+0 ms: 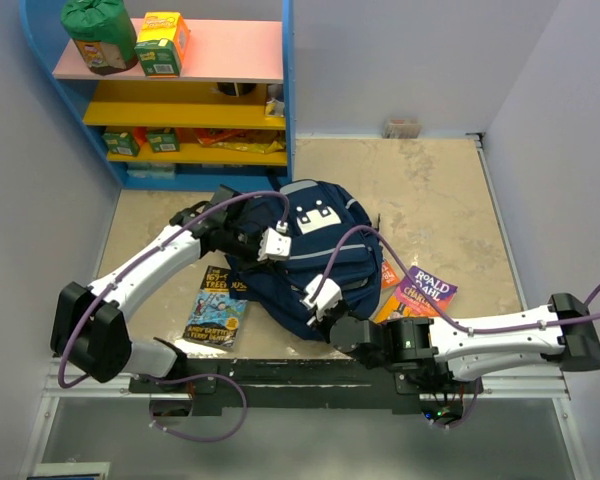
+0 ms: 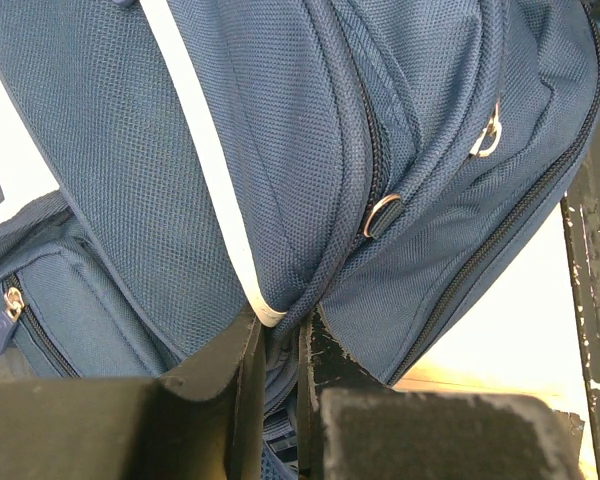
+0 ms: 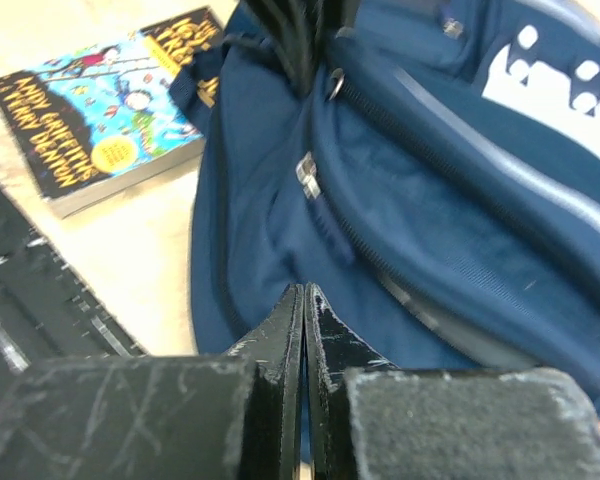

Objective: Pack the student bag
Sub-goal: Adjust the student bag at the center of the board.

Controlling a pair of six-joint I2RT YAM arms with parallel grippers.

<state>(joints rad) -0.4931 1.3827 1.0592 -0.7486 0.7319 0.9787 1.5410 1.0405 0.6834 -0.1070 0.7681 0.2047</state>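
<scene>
The student bag [image 1: 310, 250], navy blue with a white patch [image 1: 312, 217], lies on the table's middle. My left gripper [image 1: 244, 240] is at the bag's left edge. In the left wrist view it [image 2: 278, 335] is shut on a fold of the bag's fabric [image 2: 280, 150], beside the light stripe [image 2: 215, 170]. My right gripper [image 1: 325, 308] sits at the bag's near edge. The right wrist view shows its jaws [image 3: 304, 292] pressed together with nothing between them, just above the bag [image 3: 430, 230].
A colourful paperback [image 1: 216, 305] lies left of the bag and shows again in the right wrist view [image 3: 100, 120]. A purple Roald Dahl book [image 1: 426, 290] and an orange one [image 1: 388, 274] lie to the bag's right. A blue shelf unit [image 1: 180, 100] with boxes stands at the back left.
</scene>
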